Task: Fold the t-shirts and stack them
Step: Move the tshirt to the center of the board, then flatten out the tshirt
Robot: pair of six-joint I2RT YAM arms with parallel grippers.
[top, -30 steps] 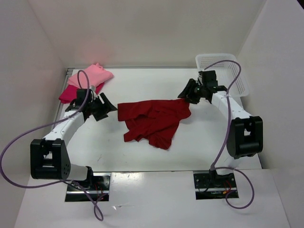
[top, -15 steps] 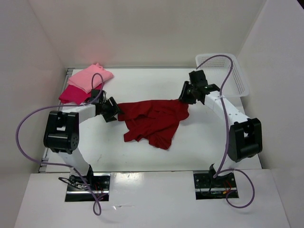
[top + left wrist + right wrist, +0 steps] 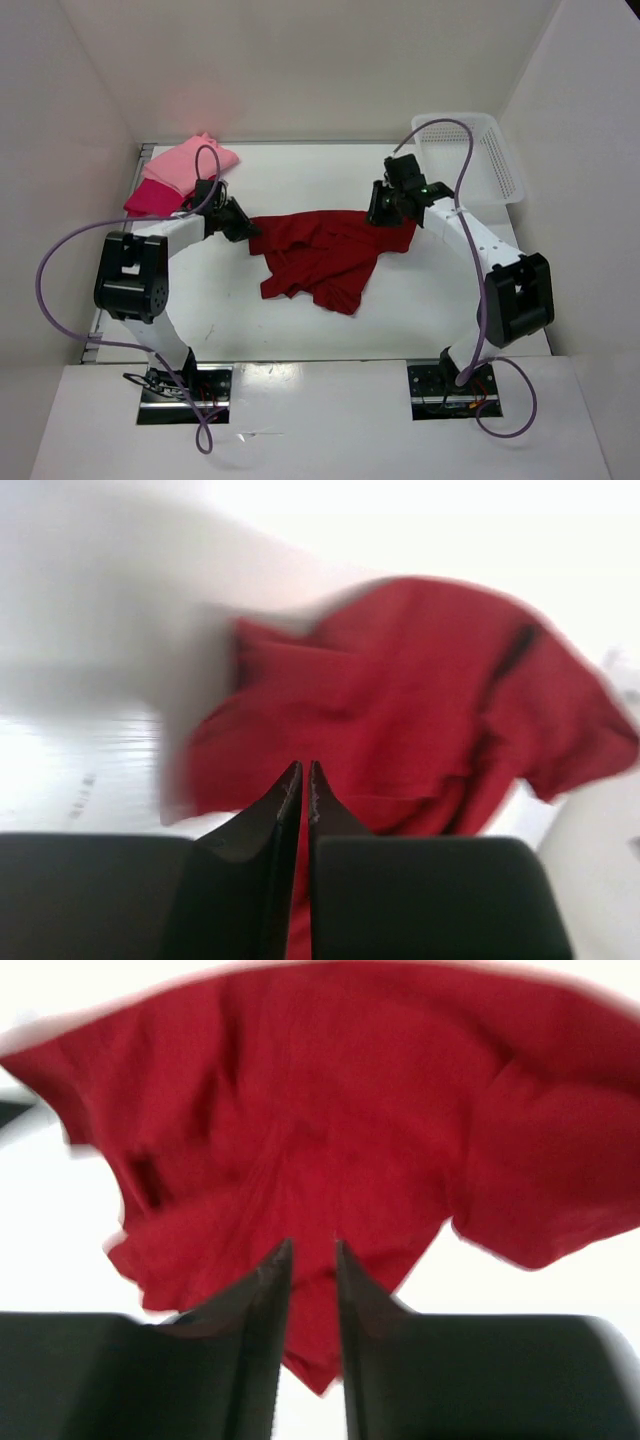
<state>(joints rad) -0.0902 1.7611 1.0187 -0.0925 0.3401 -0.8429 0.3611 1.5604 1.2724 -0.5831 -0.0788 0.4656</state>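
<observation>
Top view sits high behind the robot, looking down and forward over the whole table, far enough back to take in both arms. Left wrist view looks out along the left gripper, very close to the red shirt, blurred. Right wrist view looks along the right gripper, equally close, onto the same shirt from the opposite end. All three views share that shirt.

maroon shirt sprawls crumpled in the middle. pink shirt sits folded atop the magenta shirt, far left.
</observation>
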